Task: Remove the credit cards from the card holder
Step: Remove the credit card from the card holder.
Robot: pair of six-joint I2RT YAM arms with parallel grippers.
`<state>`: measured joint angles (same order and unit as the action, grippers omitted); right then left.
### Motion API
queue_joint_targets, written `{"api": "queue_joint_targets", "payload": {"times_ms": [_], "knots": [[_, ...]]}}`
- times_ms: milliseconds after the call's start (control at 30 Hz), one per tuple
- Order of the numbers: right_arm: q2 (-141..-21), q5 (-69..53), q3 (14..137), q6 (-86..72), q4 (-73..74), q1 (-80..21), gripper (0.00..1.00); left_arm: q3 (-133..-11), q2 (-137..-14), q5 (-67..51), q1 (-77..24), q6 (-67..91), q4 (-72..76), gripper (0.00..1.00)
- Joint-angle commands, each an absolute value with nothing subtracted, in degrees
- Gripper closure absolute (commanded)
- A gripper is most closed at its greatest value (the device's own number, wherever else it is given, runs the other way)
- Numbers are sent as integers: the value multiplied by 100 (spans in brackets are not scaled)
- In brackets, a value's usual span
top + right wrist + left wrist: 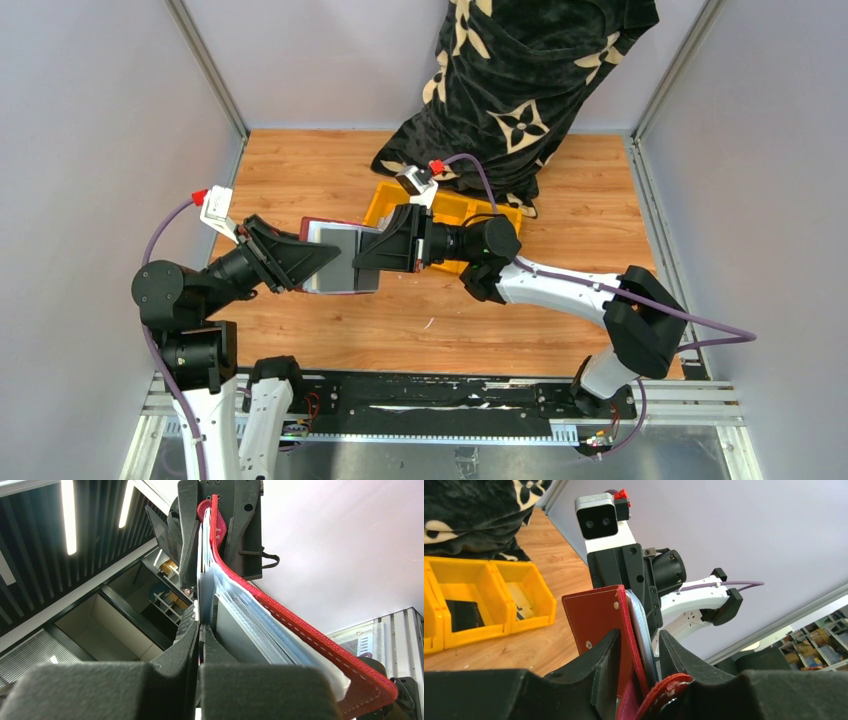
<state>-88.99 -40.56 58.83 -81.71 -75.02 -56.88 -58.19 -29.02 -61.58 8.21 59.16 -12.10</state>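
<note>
The dark red card holder (322,224) hangs open in mid-air over the wooden table, its silvery-grey inside facing up. My left gripper (318,262) is part open around its left end. In the left wrist view the red cover (596,617) and the grey credit cards (640,620) stand between my fingers, and the snap tab (669,685) lies against the right finger. From the other side, my right gripper (368,252) is shut on the edge of one thin pale credit card (206,592). The rest of the holder (300,630) curves away beside it.
A yellow three-compartment bin (455,205) stands just behind the right gripper, with a dark object (461,615) in one compartment. A black cloth with a tan flower pattern (520,80) drapes over the back of the table. Grey walls close in both sides.
</note>
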Motion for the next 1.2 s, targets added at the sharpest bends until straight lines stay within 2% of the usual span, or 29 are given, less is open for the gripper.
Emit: {"api": "queue_joint_targets", "payload": {"times_ms": [0, 333, 867, 900, 1033, 1167], "knots": [[-8759, -3898, 5841, -8207, -8007, -5669, 100, -5878, -2888, -6258, 809, 6045, -1163, 61], [-8750, -3894, 5708, -8242, -8052, -5622, 100, -5791, -2846, -6361, 809, 6338, -889, 79], [-8555, -3963, 5475, -8243, -8090, -5546, 100, -5980, -2885, -6365, 809, 6223, -1014, 86], [-8540, -3962, 5451, -8243, -8099, -5546, 99, -5985, -2890, -6359, 811, 6222, -1023, 87], [-8577, -3932, 5548, -8244, -8101, -5562, 81, -5985, -2899, -6309, 811, 6228, -1033, 89], [-8623, -3972, 5663, -8249, -8086, -5585, 78, -6015, -2909, -6312, 809, 6234, -1035, 89]]}}
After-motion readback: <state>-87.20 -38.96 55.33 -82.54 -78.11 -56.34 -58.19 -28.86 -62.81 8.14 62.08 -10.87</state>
